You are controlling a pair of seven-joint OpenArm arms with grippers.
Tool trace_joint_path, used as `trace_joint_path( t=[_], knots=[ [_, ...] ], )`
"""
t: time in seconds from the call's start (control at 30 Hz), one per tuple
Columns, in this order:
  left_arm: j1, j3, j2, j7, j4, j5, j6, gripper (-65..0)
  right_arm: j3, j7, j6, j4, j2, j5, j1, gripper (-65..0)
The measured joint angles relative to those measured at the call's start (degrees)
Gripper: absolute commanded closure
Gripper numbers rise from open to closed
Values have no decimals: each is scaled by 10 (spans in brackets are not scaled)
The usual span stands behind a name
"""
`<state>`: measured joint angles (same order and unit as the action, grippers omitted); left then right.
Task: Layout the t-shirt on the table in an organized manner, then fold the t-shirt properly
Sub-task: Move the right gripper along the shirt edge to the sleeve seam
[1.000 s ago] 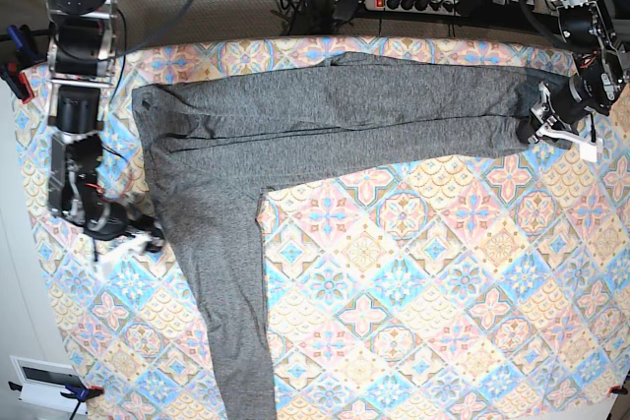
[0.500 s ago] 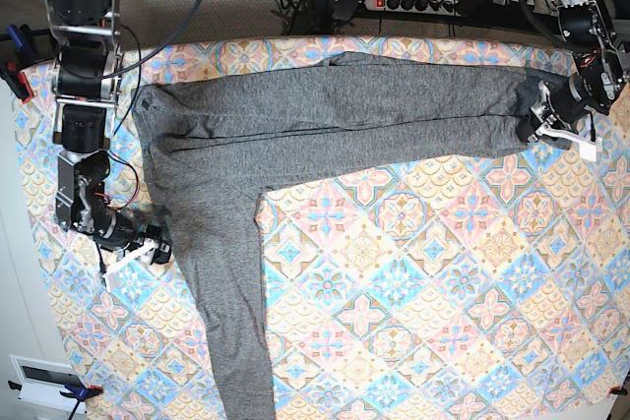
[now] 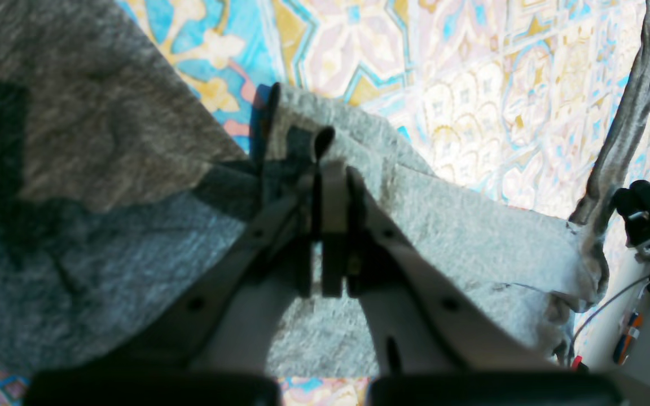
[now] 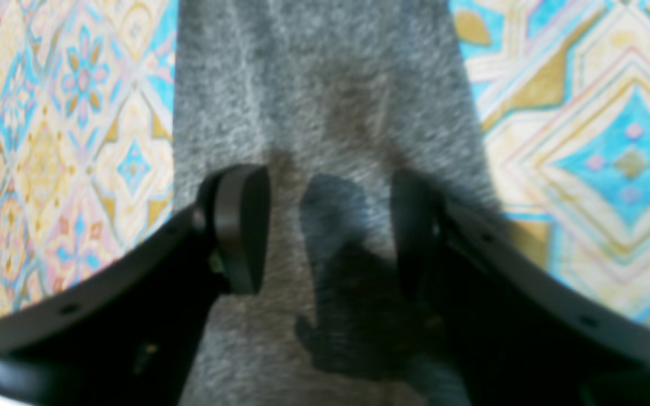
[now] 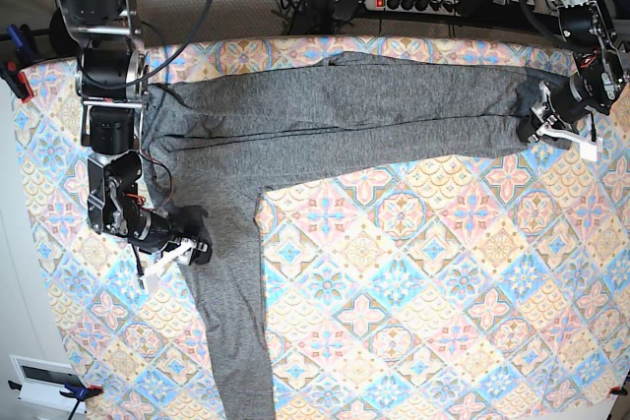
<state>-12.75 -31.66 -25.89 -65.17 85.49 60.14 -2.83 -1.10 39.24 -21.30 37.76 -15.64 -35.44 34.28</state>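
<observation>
Base view shows the table point(image 5: 443, 272) covered by a cloth with diamond tiles in pastel blue, pink and cream. Behind its far edge there is a power strip point(image 5: 418, 2) with dark cables on the floor.

The t-shirt point(image 5: 335, 110), a dark-grey heathered knit, lies flat along the far edge of the tabletop, from the far left corner area to the right edge. One long part of it goes down along the left side and reaches the near edge. The middle and the near right part of the tabletop carry only the patterned cloth.

The left gripper point(image 5: 553, 127) is at the right edge of the tabletop, and its jaws are pressed together on the end of the t-shirt point(image 3: 443, 237); in the left wrist view a fold of grey fabric is pinched between the fingers point(image 3: 333, 186).

The right gripper point(image 5: 177, 253) is near the left edge, over the long part of the garment. In the right wrist view its jaws stand wide apart, with the grey fabric point(image 4: 325, 84) below them, and they hold nothing.
</observation>
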Motion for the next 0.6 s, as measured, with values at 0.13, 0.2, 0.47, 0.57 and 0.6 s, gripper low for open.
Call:
trace_joint_path(
  t=[0.13,0.2,0.47,0.57,0.6],
  knots=[
    [0,0,0,0,0,0,0,0,-1,0,3,0,-3,4,-3,-330],
    [-1,0,0,0,0,0,0,0,-1,0,3,0,2,5,-3,-330],
    [-1,0,0,0,0,0,0,0,-2,-3,1,0,-1,4,-2,-330],
    [-1,0,0,0,0,0,0,0,-4,-2,0,0,-2,3,-1,-330],
    [-1,0,0,0,0,0,0,0,-4,-3,-1,0,-5,3,-1,-330]
  ],
)
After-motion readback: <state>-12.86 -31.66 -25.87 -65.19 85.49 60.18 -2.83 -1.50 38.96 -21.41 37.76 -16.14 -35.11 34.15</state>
